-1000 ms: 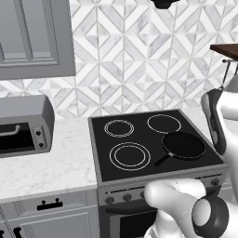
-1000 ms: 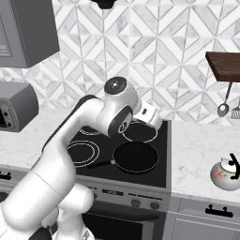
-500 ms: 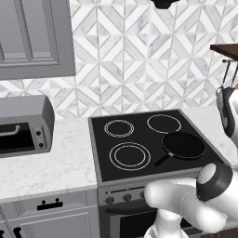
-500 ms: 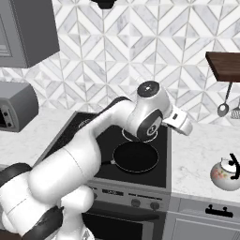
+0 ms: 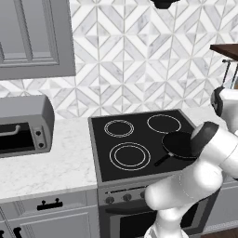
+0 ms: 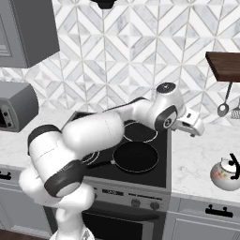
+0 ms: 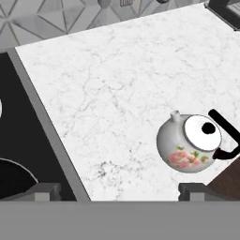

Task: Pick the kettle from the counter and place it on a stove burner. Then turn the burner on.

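The kettle (image 6: pixel 226 173) (image 7: pixel 190 143) stands upright on the white marble counter (image 6: pixel 194 159) (image 7: pixel 112 89) to the right of the stove, white with a floral reddish patch and a dark handle. My gripper (image 6: pixel 195 130) (image 7: pixel 119 192) hangs open above the counter between the cooktop and the kettle, with nothing between its fingers. In the hand view the kettle lies ahead and toward the right fingertip (image 7: pixel 193 190). The stove burner (image 5: pixel 129 155), the widest double ring, is at the front left of the black cooktop (image 5: pixel 139 135), and nothing stands on it.
A black frying pan (image 5: pixel 179 144) (image 6: pixel 136 156) sits on the front right of the cooktop. A toaster oven (image 5: pixel 23 125) stands on the left counter. A dark shelf (image 6: pixel 225 65) with a hanging ladle (image 6: pixel 224 105) is above the kettle side. Knobs (image 6: pixel 136 202) line the stove front.
The arm has swung right, from above the cooktop out over the right counter toward the kettle. The kettle and pan have stayed put.
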